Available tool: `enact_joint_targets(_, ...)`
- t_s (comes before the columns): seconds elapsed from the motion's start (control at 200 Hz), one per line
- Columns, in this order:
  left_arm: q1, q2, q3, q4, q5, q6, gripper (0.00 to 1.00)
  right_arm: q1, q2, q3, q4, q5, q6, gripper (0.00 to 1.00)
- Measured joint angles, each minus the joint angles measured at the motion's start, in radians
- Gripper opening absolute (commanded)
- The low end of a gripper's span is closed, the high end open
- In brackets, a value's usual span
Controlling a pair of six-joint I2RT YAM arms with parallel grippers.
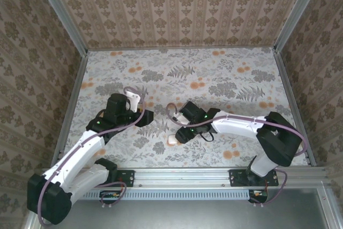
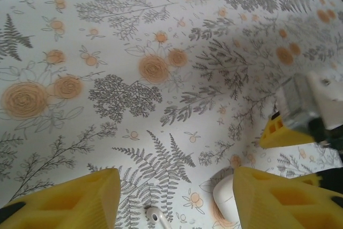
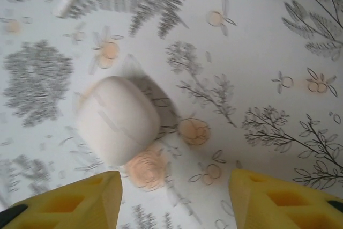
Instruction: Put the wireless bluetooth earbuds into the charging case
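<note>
Case just beside R hand

A small white charging case, glossy and rounded like a smooth pebble, lies flat on the floral-patterned bench. A faint seam runs across its top, and its lid looks closed. In the left wrist view, one tiny white earbud with a short stem lies on the bench near the case, to its left and not touching it. The picture's lower edge cuts off part of the earbud.
</note>
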Motion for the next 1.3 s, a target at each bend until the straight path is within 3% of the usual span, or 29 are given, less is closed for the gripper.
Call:
enact_joint_targets(0.12,-0.006,0.002,0.000,-0.010,-0.028,-0.001,0.57,0.016,-0.053,0.008,-0.021,0.001,0.116,0.65)
enact_joint_targets(0.27,-0.004,0.002,0.001,-0.063,-0.135,-0.061,0.55,0.101,-0.047,0.109,-0.142,0.107,0.351,0.71)
enact_joint_targets(0.42,0.021,-0.008,0.001,-0.114,-0.211,-0.140,0.55,0.206,0.006,0.203,-0.216,0.194,0.574,0.75)
enact_joint_targets(0.565,0.043,-0.043,0.000,-0.132,-0.229,-0.175,0.55,0.218,0.098,0.234,-0.247,0.239,0.690,0.78)
enact_joint_targets(0.885,0.081,-0.129,-0.037,-0.148,-0.232,-0.191,0.56,0.218,0.265,0.348,-0.306,0.280,0.751,0.78)
enact_joint_targets(1.3,0.118,-0.151,-0.080,-0.137,-0.188,-0.192,0.56,0.213,0.394,0.421,-0.335,0.282,0.748,0.68)
